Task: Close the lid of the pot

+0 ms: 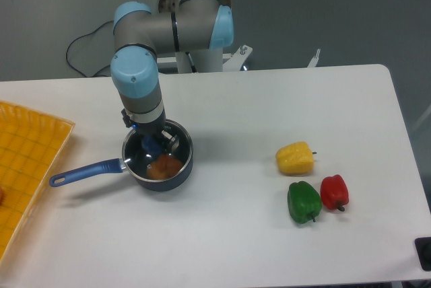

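While the arm (pixel 138 79) reaches down from the far edge of the table (pixel 222 234), I see its pincer (pixel 154 145) sitting right over the pot (pixel 159 164), down at the lid (pixel 168 145). From my view the fingers are bunched around the blue knob at the lid's centre, but the wrist blocks the tips and I cannot tell whether they are pinching it or standing slightly apart.

For the pot, I place it in the left half of the table, roughly midway between the far and near edges. Its long blue handle (pixel 84 172) points toward the left edge and slightly toward the near one. I see the glass lid lying across the pot's mouth, its metal rim tracing the same circle as the pot rim; whether it is fully seated all round I cannot tell. Through the glass I make out something orange-brown (pixel 163 166) inside the pot.

At the left edge I see a yellow tray (pixel 27 150), partly cut off by the frame. Well apart from the pot, toward the right edge, lie three peppers: a yellow pepper (pixel 295 157) farthest from me, and nearer the front edge a green pepper (pixel 304 201) and a red pepper (pixel 334 192) side by side, touching or nearly so.
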